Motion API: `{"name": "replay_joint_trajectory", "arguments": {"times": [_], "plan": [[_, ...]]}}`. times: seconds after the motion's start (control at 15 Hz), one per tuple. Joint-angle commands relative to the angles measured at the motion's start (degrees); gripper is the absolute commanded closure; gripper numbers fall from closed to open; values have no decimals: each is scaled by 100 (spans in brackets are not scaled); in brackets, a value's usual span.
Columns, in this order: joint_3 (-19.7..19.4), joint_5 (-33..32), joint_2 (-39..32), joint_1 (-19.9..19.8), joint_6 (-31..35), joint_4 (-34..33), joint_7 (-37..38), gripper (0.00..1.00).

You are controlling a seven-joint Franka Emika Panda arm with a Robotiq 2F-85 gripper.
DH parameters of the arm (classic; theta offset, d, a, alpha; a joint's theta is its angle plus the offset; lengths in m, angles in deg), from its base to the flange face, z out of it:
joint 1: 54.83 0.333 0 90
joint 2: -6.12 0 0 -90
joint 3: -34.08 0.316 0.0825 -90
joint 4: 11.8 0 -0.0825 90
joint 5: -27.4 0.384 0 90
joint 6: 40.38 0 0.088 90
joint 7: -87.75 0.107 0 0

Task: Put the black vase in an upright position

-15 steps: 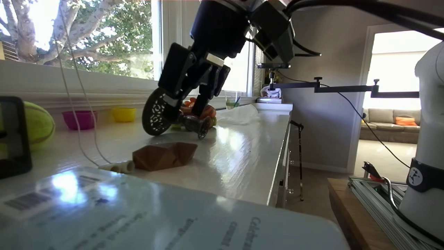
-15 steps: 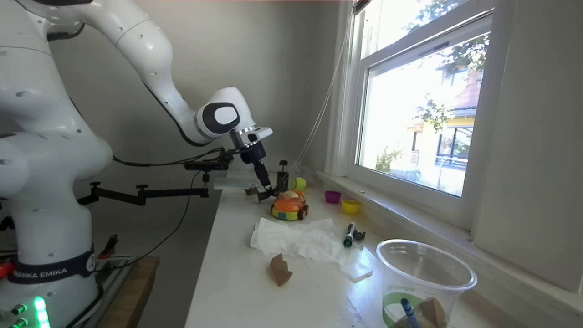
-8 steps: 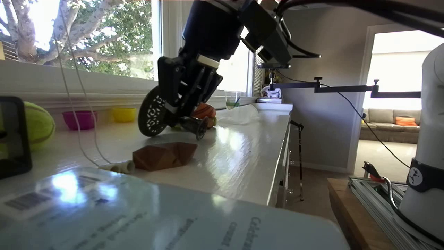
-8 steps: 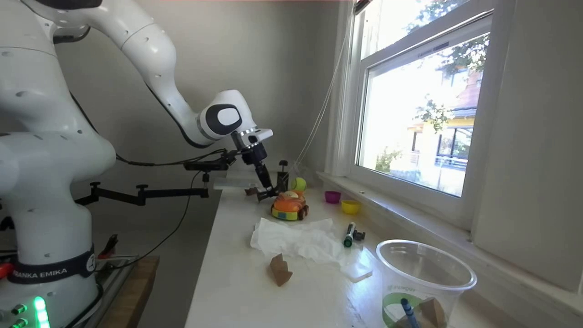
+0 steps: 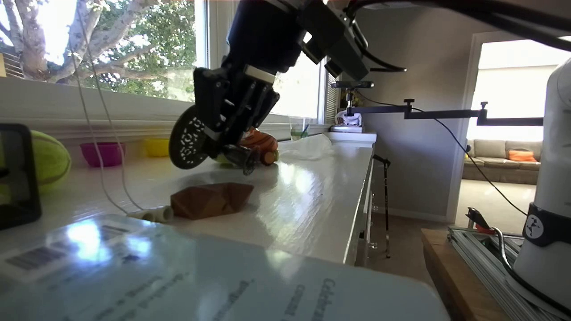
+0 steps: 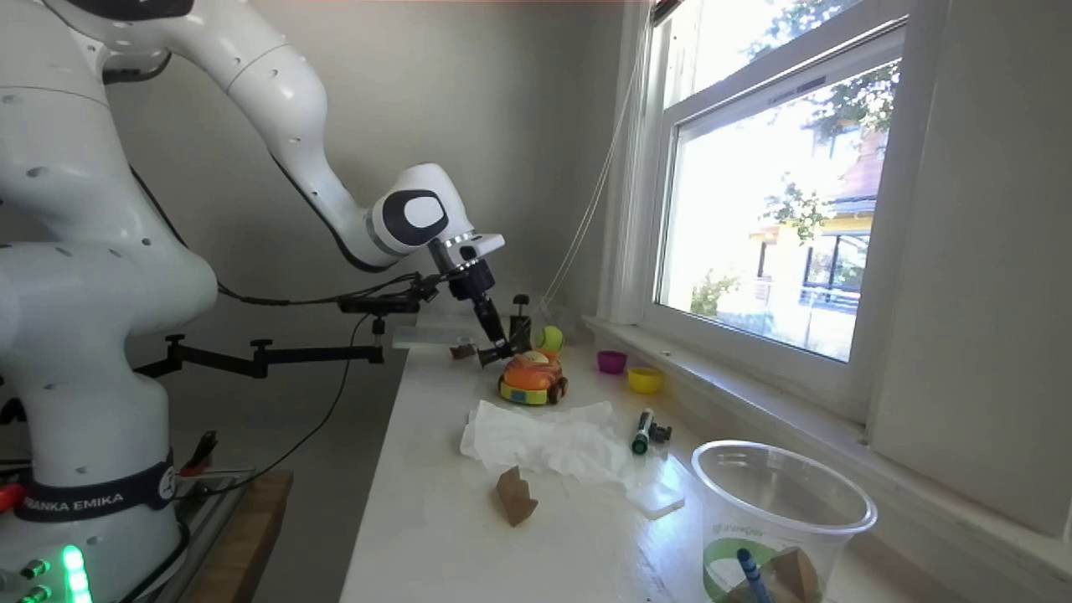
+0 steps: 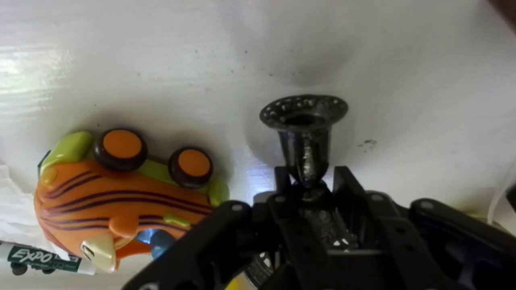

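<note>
The black vase (image 7: 305, 151) is on its side in my gripper (image 7: 311, 176), whose fingers close around its narrow stem. In the wrist view its smaller flared end, with a round hole, points away from the jaws. The wide pierced disc end is mostly hidden behind the fingers there. In an exterior view the vase's disc (image 5: 178, 145) stands nearly on edge to the left of my gripper (image 5: 219, 145), and the smaller end slopes down to the right. It appears to hang just above the white counter (image 5: 303, 214). In an exterior view the vase (image 6: 490, 356) is small and dark.
An orange toy car (image 7: 141, 197) stands close beside the gripper. A brown folded piece (image 5: 212, 200) lies near the vase. Crumpled white tissue (image 6: 548, 440), a marker (image 6: 642, 433), purple (image 6: 611, 362) and yellow (image 6: 645, 380) cups and a clear plastic cup (image 6: 783, 486) share the counter.
The gripper's fingers have drawn together on the vase's stem. Gripper and vase have then risen slightly and shifted left in an exterior view. The toy car has stayed put.
</note>
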Motion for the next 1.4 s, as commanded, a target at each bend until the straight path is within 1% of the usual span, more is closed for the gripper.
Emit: {"name": "replay_joint_trajectory", "arguments": {"times": [0.0,0.2,0.33,0.47,0.6,0.87,1.07,1.2,1.27,1.33], "plan": [[332,-664,437,-502,268,-131,326,92],[682,-1157,758,-1030,651,-243,609,92],[1025,-1390,1032,-1485,970,-272,927,92],[1453,-1466,1377,-2002,1292,-277,1349,92],[1970,-1404,1786,-2572,1672,-222,1751,92],[2909,-1133,2756,-3572,2369,-154,2374,92],[3376,-969,3505,-4092,2752,-205,2840,92],[3570,-830,3949,-4259,2899,-197,3080,92],[3794,40,4175,-4315,2981,-127,2500,92],[3901,344,4296,-4356,2983,-135,2428,92]]}}
